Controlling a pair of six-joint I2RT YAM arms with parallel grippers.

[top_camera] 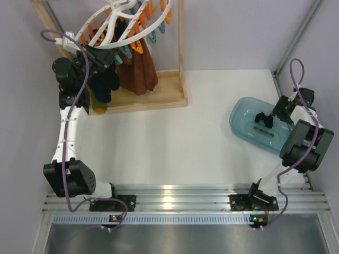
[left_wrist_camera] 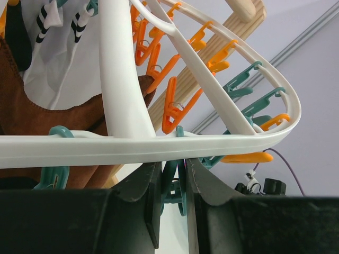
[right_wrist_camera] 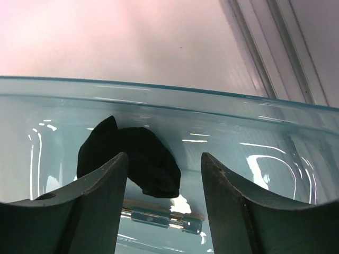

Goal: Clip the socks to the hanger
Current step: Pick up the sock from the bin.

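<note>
Right now the right claw (right_wrist_camera: 164, 157) is down inside the see-through blue tub (right_wrist_camera: 222, 95). Its two fingers stand apart, and nothing is squeezed between them. One black sock (right_wrist_camera: 132, 159) lies bunched up on the tub floor, in the lower middle of the right wrist picture. It sits just past the fingertips, and more on the side of the left finger than the right one. A bit of it is hidden behind that left finger. The sock's long way runs on a slant, from the upper left down to the lower right of that picture, so it lies partly across the gap between the fingers. I think the claw needs to slide a little to the left and go lower before it pinches, or it may grab only the edge. In the top picture the tub is at the middle right, and the right arm is the one close to it. The left arm is far off at the upper left. There the left claw (left_wrist_camera: 173, 174) is pinched shut on a teal clip (left_wrist_camera: 172, 200) under the rim of the white hanger (left_wrist_camera: 122, 79). I think it is holding that clip ready for the sock. So the sock has to go from the right side all the way to the upper left.
</note>
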